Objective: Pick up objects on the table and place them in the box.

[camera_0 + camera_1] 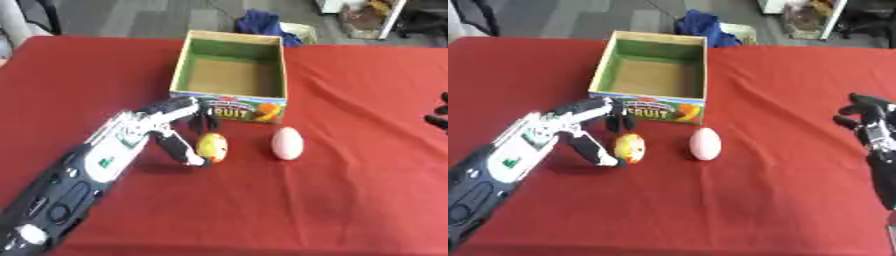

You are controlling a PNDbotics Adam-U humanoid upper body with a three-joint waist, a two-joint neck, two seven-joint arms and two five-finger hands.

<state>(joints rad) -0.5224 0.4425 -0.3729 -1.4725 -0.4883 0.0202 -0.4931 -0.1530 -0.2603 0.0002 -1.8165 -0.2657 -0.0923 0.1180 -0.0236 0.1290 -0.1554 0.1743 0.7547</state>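
Red cloth over the table, grey floor beyond its far edge; nearest, from the lower left, left arm black and silver, reaching up and inward; left hand at the yellow-and-red egg-shaped object, fingers and thumb curled round its left side — thumb low by its near edge, fingers above, touching it so far as can be told; egg-shaped object upright on the cloth, just in front of the box; just beside it to the right, apart, pink egg, also upright, untouched; at the right edge, well apart from both, right hand, fingers up and relaxed, holding nothing; farther back, cardboard box — green inside walls, brown floor, fruit print on the near face, nothing visible inside; behind the box, off the table, blue bundle on the floor.
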